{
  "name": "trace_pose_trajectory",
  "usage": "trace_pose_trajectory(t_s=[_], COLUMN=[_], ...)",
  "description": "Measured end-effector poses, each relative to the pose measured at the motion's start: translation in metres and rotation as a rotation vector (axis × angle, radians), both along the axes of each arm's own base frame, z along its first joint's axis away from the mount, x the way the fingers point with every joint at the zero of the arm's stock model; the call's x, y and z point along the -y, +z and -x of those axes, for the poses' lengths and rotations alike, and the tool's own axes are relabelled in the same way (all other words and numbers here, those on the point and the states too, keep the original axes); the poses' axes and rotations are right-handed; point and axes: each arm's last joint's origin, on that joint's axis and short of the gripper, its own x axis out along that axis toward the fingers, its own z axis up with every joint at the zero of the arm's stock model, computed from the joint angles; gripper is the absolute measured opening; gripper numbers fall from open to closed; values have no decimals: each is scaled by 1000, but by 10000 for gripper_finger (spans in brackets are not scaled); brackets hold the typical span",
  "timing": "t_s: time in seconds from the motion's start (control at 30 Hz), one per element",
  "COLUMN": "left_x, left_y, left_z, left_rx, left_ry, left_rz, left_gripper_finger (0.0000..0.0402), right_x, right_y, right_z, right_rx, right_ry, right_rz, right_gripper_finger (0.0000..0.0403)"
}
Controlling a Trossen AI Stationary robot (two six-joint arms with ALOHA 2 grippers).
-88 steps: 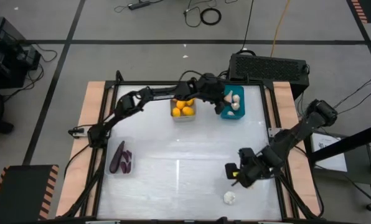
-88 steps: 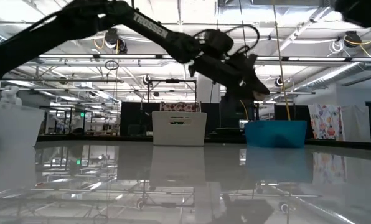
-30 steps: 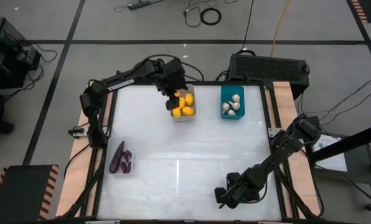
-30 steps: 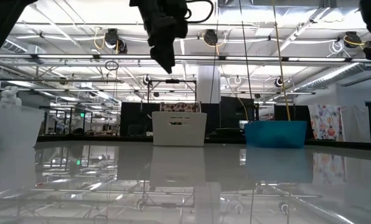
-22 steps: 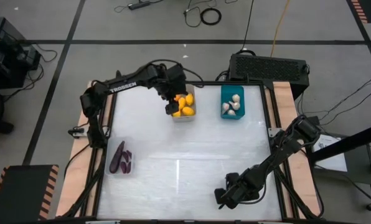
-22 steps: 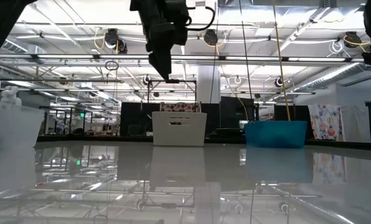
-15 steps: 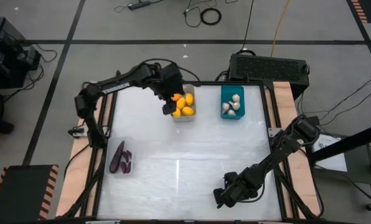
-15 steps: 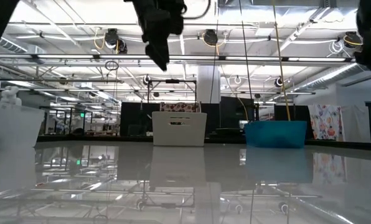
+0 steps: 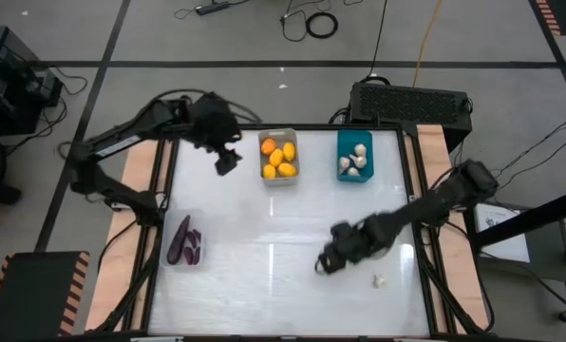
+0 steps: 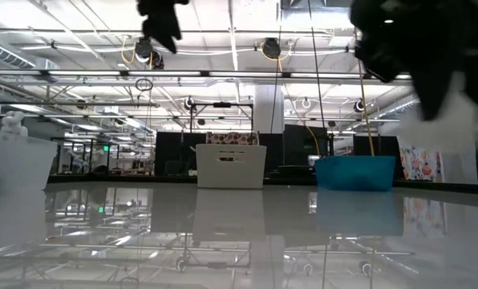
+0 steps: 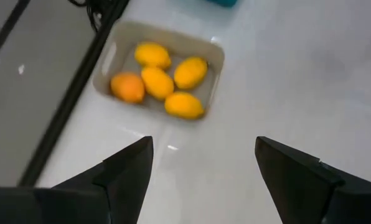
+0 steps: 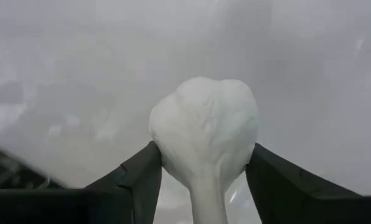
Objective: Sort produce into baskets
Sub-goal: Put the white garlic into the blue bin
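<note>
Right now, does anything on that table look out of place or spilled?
One small whitish bit lies loose on the bare table near the front right, outside every basket. I cannot tell what it is. Otherwise the fruits sit in the grey basket, and the right gripper holds a garlic bulb.

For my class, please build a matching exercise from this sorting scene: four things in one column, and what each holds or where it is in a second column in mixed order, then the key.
Column one:
1. light grey basket
2. teal basket
3. clear basket
4. right gripper

Column two:
A. dark purple eggplants
B. closed on a white garlic bulb, lifted above the table
C. yellow and orange fruits
D. whitish garlic bulbs, at the far edge near the black vented box

Pairs: 1-C, 2-D, 3-A, 4-B
</note>
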Motion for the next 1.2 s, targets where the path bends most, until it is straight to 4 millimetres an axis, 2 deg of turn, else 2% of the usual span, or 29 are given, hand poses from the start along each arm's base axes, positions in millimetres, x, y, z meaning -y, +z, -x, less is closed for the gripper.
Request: trace_pose_trajectory(t_s=[0.2,0.3,0.5,0.63,0.87,1.03,1.2], left_x=[21,35,64,79,95,102,108], left_y=[-39,-65,-108,-132,-161,-161,-161], left_z=[38,47,43,34,33,33,33], left_rx=[68,130,350,462,442,464,484], left_ry=[128,188,230,229,313,348,371], left_rz=[84,172,334,398,440,426,424], left_gripper_finger=[287,287,287,287,287,287,287], right_x=[80,121,199,240,290,314,328], right_y=[31,43,55,57,48,29,16], right_z=[8,16,32,37,39,44,45], right_rx=[28,20,-5,-29,-51,-120,-146], right_ry=[21,20,-41,-90,-41,-7,1], right_rz=[232,336,540,696,784,736,700], right_gripper_finger=[203,203,203,203,203,203,219])
